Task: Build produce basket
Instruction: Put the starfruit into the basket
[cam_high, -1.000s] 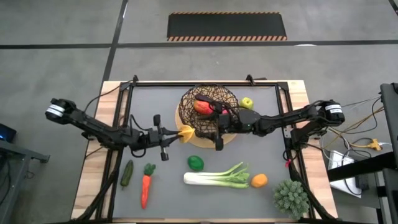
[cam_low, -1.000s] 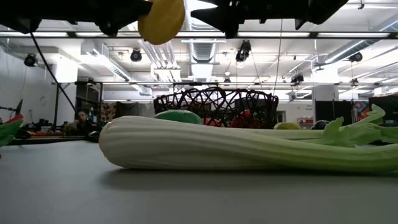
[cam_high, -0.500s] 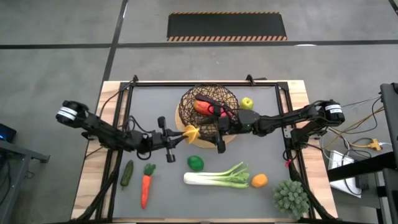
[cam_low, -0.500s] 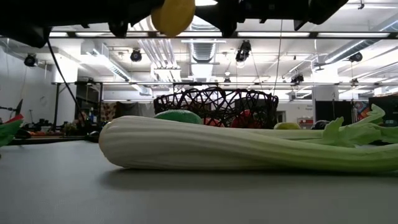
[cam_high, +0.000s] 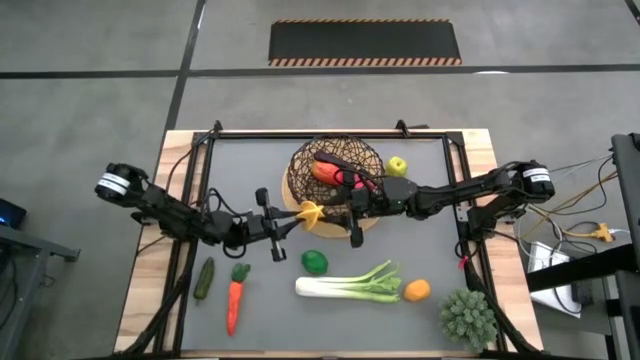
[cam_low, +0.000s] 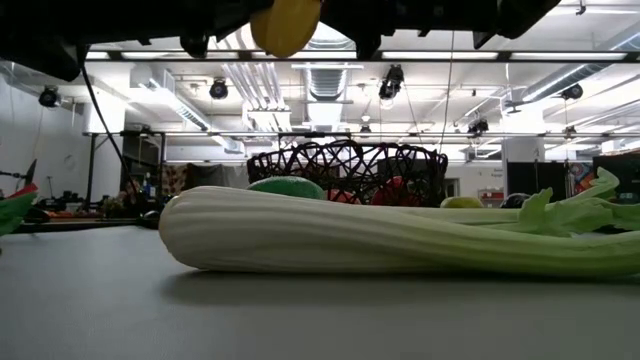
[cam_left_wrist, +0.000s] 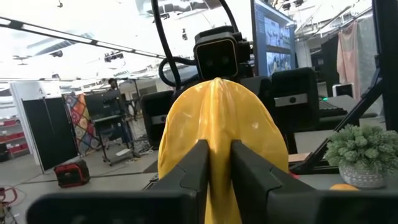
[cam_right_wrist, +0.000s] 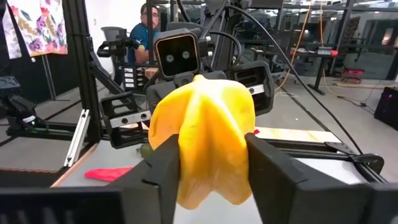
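High view, count: one basket (cam_high: 335, 160), one yellow pepper (cam_high: 309, 213), one red pepper (cam_high: 326, 171), one pink item, one apple (cam_high: 397, 165), one green pepper (cam_high: 314, 262), one leek (cam_high: 349, 285), one orange (cam_high: 416, 290), one carrot (cam_high: 234, 300), one cucumber (cam_high: 205, 278), one potted plant.
Left gripper (cam_high: 298, 218) and right gripper (cam_high: 330, 209) are both pinching the yellow pepper in the air, just near-left of the basket; the basket is holding the red pepper and a pink item, with the apple lying just right of it and the rest lying nearer on the table (cam_high: 430, 250).
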